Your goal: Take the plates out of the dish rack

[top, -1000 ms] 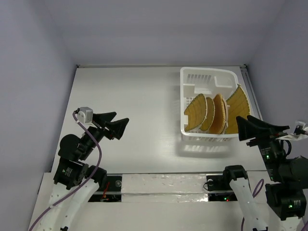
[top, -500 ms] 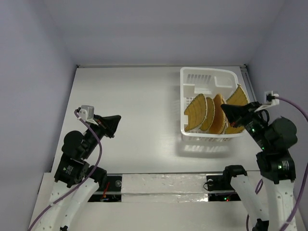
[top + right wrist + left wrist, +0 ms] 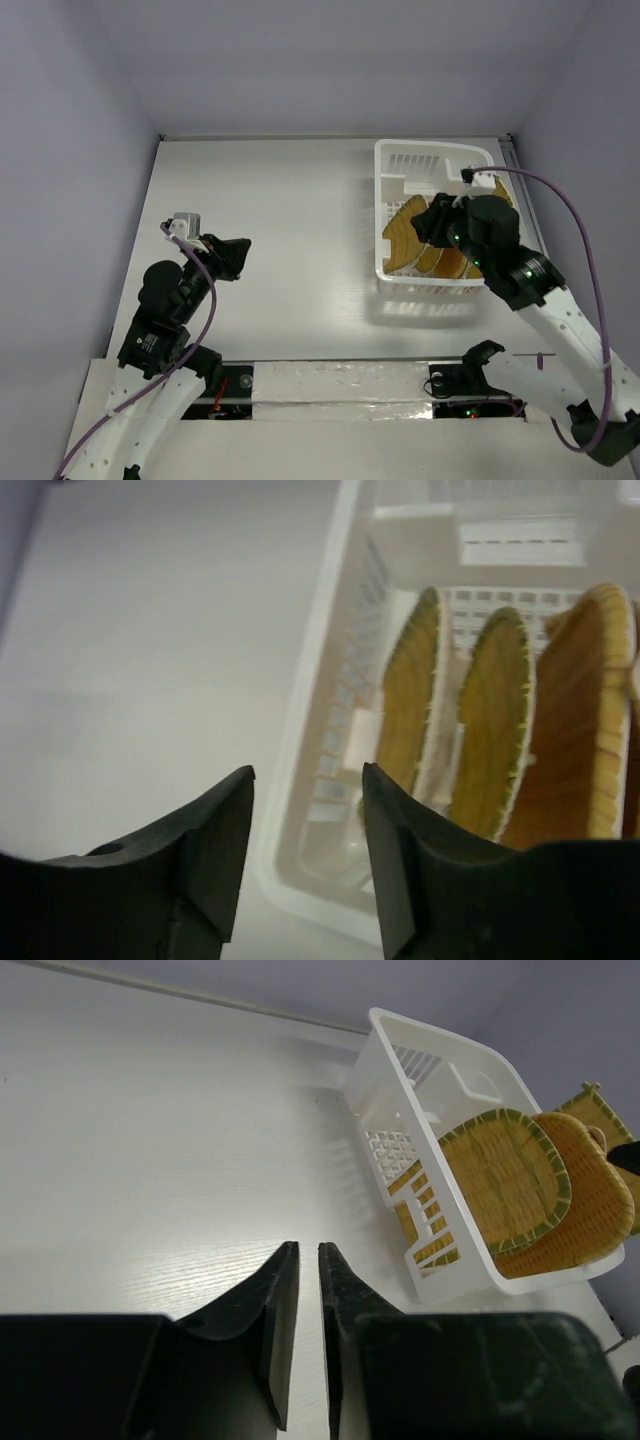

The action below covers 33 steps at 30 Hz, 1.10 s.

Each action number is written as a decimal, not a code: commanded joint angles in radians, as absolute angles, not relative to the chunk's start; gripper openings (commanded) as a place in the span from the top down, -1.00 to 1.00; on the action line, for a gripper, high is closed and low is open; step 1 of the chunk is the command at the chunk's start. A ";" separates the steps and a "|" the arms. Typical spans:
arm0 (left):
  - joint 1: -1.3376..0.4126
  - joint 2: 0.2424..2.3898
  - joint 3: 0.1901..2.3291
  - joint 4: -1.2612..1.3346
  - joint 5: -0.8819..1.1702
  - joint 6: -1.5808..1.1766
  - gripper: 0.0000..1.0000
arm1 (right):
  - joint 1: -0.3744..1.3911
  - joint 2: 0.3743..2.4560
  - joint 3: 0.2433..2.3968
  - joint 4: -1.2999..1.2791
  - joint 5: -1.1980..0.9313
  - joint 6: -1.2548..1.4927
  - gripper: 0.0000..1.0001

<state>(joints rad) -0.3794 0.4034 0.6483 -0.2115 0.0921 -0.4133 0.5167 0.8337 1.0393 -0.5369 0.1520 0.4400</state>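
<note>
The white dish rack [image 3: 428, 150] stands at the table's back right. Several orange-tan woven plates [image 3: 403, 229] stand on edge inside it, leaning on each other. My right gripper [image 3: 424, 222] hovers over the rack's middle, above the plates. In the right wrist view it [image 3: 308, 772] is open with nothing between its fingers, above the rack's left wall [image 3: 335, 650], and the leftmost plate [image 3: 405, 705] is just to its right. My left gripper [image 3: 240, 253] is shut and empty, low over the bare table at the left. The left wrist view shows it [image 3: 308, 1247] pointing toward the rack [image 3: 440, 1045] and plates [image 3: 505, 1185].
The white table [image 3: 280, 200] is boxed in by grey walls on the left, back and right. The rack sits close to the right table edge [image 3: 520, 190]. A purple cable [image 3: 570, 215] loops off my right arm.
My right arm swung in from the right edge to above the rack; its jaws closed, then parted again. My left gripper closed and stayed at the left.
</note>
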 commanded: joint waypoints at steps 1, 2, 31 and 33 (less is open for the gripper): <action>-0.376 0.397 0.666 -0.184 0.090 -0.423 0.76 | 0.540 0.899 1.072 -0.560 0.426 0.429 -0.11; -0.376 0.397 0.666 -0.183 0.092 -0.422 0.64 | 0.540 0.908 1.062 -0.557 0.472 0.433 -0.19; -0.357 0.350 0.657 -0.170 0.120 -0.423 0.09 | 0.558 1.198 1.106 -0.580 0.600 0.368 0.76; -0.357 0.350 0.657 -0.169 0.123 -0.422 0.09 | 0.567 1.209 1.120 -0.597 0.632 0.361 0.84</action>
